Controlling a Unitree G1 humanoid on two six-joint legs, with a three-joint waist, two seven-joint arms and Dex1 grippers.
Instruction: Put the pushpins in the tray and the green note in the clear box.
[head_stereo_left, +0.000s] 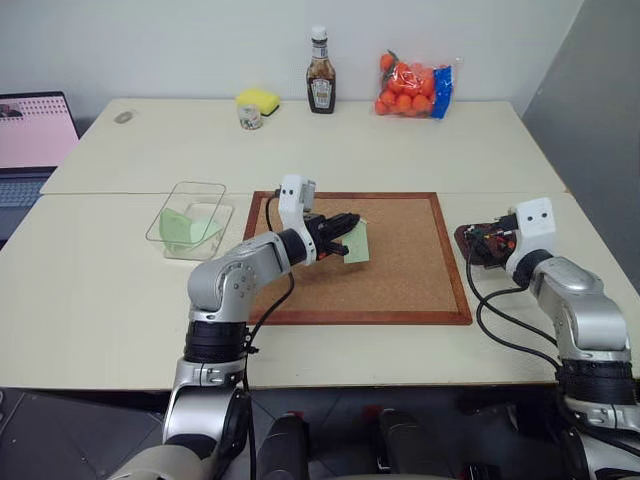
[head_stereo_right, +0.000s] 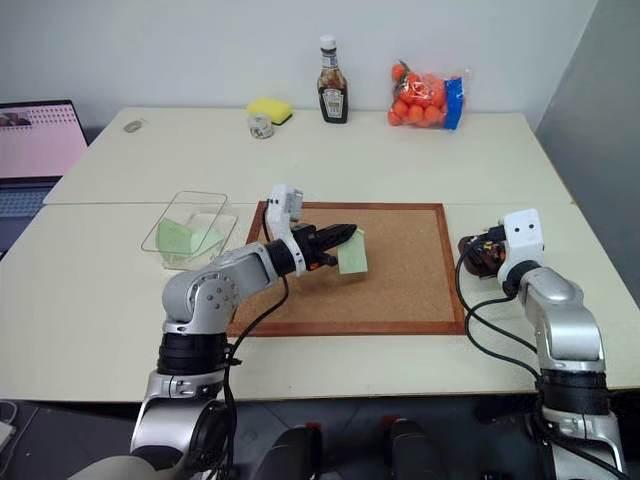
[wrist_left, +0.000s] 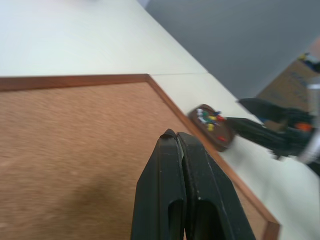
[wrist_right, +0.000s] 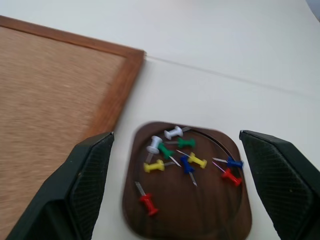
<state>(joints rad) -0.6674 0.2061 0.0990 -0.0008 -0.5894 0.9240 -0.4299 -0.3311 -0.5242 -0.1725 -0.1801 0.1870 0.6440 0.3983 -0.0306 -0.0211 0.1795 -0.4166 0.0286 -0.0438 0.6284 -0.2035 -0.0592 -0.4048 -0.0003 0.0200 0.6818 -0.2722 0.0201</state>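
Observation:
My left gripper is shut on the top edge of the green note, which hangs just above the corkboard. In the left wrist view its fingers are pressed together. At the board's right side my right gripper stands open over the tray, a small dark brown dish. Several coloured pushpins lie in the tray, among them a red one and a dark blue one. The clear box sits left of the corkboard.
A mint-green paper lies inside the clear box. Along the far table edge stand a sauce bottle, a bag of oranges, a yellow sponge and a small jar. A laptop sits at the far left.

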